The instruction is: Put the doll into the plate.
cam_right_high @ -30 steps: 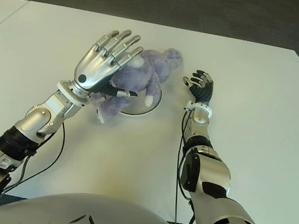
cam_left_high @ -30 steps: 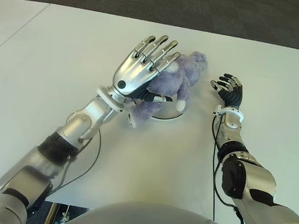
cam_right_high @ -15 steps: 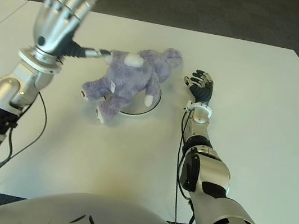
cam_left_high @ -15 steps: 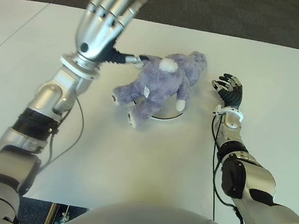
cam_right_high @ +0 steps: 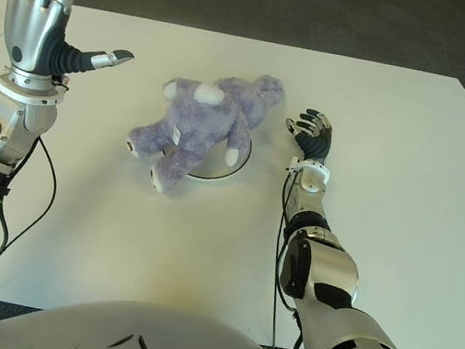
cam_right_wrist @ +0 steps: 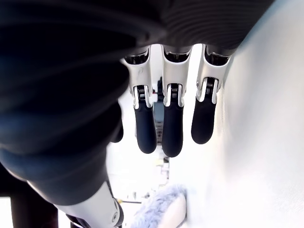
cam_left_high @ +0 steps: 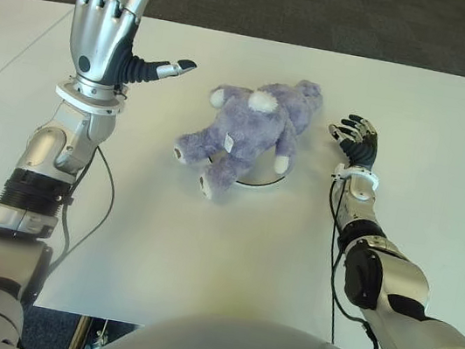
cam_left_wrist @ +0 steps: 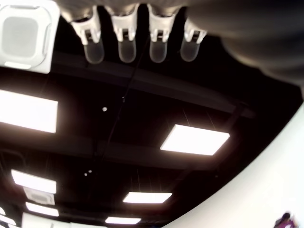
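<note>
The purple plush doll (cam_left_high: 248, 133) lies on its belly across a small white plate (cam_left_high: 264, 181), of which only the near rim shows under it. My left hand (cam_left_high: 120, 15) is raised high above the table to the left of the doll, fingers spread, thumb pointing toward it, holding nothing. The left wrist view shows its fingertips (cam_left_wrist: 126, 47) against the ceiling. My right hand (cam_left_high: 355, 139) shows just right of the doll, fingers relaxed and empty. In the right wrist view its fingers (cam_right_wrist: 171, 123) hang apart, with the doll (cam_right_wrist: 159, 209) beyond them.
The white table (cam_left_high: 203, 250) spreads wide around the plate. A second white tabletop (cam_left_high: 7, 33) adjoins it on the left. Dark carpet (cam_left_high: 346, 15) lies past the far edge. A black cable (cam_left_high: 105, 199) hangs from my left forearm.
My left hand has lifted off the doll and swung up and to the left, fingers open. The doll stays lying on the plate. The right hand has not moved.
</note>
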`<action>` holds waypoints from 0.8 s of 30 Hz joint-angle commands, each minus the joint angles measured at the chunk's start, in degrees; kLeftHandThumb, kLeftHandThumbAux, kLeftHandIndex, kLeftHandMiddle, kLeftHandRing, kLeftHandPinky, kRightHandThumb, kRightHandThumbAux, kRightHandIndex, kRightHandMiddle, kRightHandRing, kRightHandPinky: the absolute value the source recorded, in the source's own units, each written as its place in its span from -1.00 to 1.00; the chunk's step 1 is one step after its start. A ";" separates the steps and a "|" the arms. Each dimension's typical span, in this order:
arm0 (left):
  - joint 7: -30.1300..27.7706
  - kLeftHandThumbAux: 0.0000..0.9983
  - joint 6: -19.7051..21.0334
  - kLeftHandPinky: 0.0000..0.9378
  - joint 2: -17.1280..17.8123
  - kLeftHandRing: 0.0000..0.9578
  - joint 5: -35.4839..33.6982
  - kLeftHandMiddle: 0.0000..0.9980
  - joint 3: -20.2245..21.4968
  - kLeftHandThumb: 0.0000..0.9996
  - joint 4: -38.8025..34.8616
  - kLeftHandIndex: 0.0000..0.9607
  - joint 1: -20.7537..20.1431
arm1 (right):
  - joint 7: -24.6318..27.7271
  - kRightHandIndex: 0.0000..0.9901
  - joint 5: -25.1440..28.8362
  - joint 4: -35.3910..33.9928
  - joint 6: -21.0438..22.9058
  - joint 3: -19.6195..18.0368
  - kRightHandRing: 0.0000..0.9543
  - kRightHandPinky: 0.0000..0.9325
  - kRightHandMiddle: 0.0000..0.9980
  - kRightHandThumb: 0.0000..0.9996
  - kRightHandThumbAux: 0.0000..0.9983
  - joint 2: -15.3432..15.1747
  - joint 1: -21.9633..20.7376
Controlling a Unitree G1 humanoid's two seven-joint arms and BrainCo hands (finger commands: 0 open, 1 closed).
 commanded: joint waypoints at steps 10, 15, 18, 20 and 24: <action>4.27 -0.23 -9.50 -0.91 0.08 -0.93 -12.48 -0.90 5.54 -1.00 28.00 -1.00 -11.40 | -0.39 -0.43 0.36 6.59 6.11 0.22 -0.29 -0.31 -0.33 -0.56 0.80 4.15 10.10; 7.48 -0.20 -10.30 -0.90 -3.67 -0.91 -14.17 -0.87 4.37 -1.00 41.01 -0.97 -13.81 | -0.42 -0.43 0.34 6.60 6.19 0.28 -0.28 -0.28 -0.33 -0.57 0.80 4.09 10.01; 5.84 -0.18 -11.09 -0.90 -7.15 -0.91 -15.23 -0.87 2.85 -1.00 49.35 -0.95 -16.44 | -0.37 -0.42 0.33 6.62 6.21 0.28 -0.28 -0.28 -0.32 -0.57 0.79 4.05 9.98; 4.99 -0.19 -11.72 -0.86 -8.29 -0.88 -15.79 -0.85 2.42 -1.00 52.24 -0.95 -17.37 | -0.31 -0.42 0.33 6.62 6.19 0.29 -0.28 -0.28 -0.32 -0.56 0.78 4.04 9.98; 3.01 -0.19 -12.85 -0.85 -9.88 -0.88 -16.51 -0.85 1.69 -1.00 55.56 -0.95 -18.30 | -0.01 -0.42 0.46 6.63 6.20 0.16 -0.28 -0.29 -0.32 -0.55 0.77 3.92 9.96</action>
